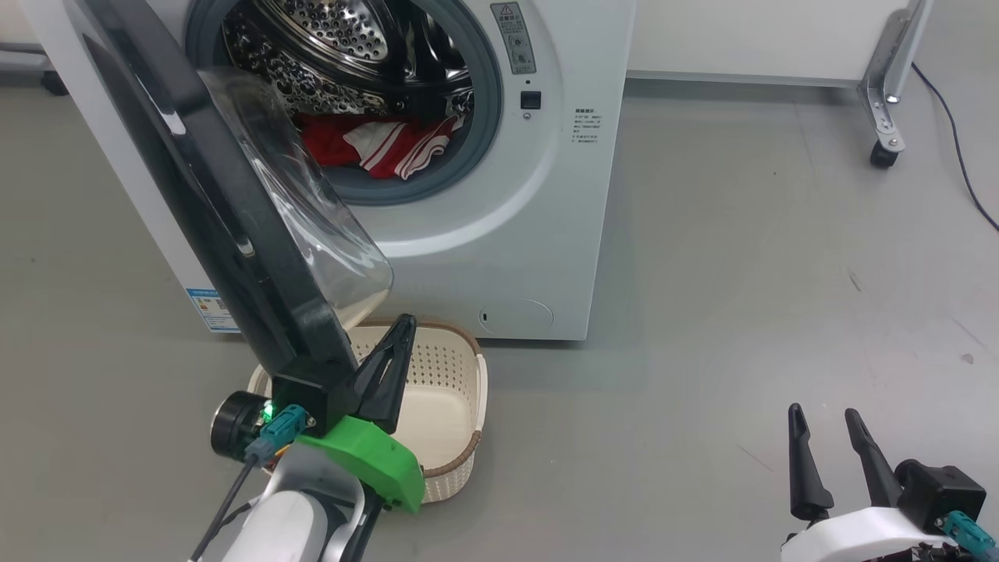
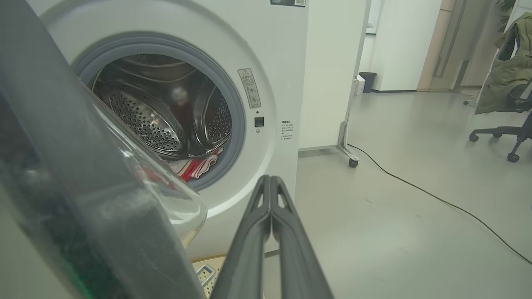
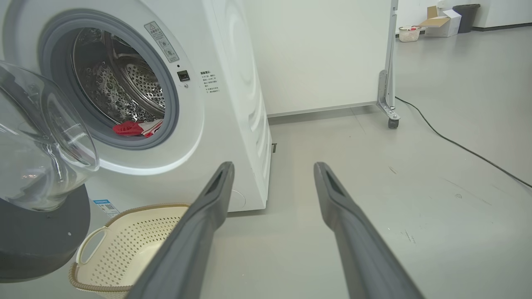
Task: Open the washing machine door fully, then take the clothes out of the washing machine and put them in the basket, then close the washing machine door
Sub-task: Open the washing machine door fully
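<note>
Left fingers [image 1: 390,367] pressed together, holding nothing; door [image 1: 195,179] rim just to their left, basket [image 1: 460,367] beneath. Right fingers [image 1: 800,460] spread wide, empty, over floor [image 1: 741,273]. Clothes [image 1: 390,144] ahead in drum [image 1: 328,39], door's glass bowl partly across.

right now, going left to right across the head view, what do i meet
washing machine door → clothes in the drum → right hand

red-and-white striped clothes [image 1: 378,144], cream perforated basket [image 1: 441,390].
</note>
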Controlling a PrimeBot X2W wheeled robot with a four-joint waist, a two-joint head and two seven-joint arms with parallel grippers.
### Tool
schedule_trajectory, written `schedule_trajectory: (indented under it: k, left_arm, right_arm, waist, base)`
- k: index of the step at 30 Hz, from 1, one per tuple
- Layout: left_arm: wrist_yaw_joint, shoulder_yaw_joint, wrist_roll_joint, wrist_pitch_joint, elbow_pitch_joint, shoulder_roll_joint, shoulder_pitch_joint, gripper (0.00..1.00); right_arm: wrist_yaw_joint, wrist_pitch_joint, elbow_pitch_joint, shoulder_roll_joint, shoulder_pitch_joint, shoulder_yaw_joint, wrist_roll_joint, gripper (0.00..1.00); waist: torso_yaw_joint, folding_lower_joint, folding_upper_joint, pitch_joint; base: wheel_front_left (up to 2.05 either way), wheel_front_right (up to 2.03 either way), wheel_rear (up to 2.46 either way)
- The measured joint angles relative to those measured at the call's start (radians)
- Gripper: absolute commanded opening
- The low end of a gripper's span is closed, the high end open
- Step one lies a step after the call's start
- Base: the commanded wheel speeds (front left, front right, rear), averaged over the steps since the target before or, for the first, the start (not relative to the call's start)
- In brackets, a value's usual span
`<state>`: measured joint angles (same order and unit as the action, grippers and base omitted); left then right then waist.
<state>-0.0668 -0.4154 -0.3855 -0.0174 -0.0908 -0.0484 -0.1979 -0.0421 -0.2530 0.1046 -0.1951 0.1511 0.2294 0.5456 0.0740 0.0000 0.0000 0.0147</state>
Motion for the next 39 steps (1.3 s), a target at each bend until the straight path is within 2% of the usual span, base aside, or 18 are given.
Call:
schedule_trajectory:
  k: [13,27,39]
  left_arm:
    - [0.028,0.000,-0.018,0.009,-0.081,0.001,0.004,0.00]
    - [0.071,0.046,-0.055,0.006,-0.173,0.002,0.001,0.00]
    - [0.072,0.041,-0.055,-0.025,-0.228,0.006,-0.017,0.00]
  right_arm:
    - [0.010,0.000,0.014,0.007,0.000,-0.005,-0.003,1.00]
    - [0.015,0.000,0.017,0.016,0.000,-0.013,-0.014,1.00]
    - [0.025,0.000,0.027,0.021,-0.002,-0.020,-0.021,1.00]
  waist:
    - [-0.012,0.0000,0.0000,-0.006]
    - [-0.025,0.0000,0.0000,-0.019]
    - [-0.018,0.0000,0.0000,-0.025]
  base:
    - [0.00,0.00,0.00]
    - [0.00,0.00,0.00]
    - [0.00,0.00,0.00]
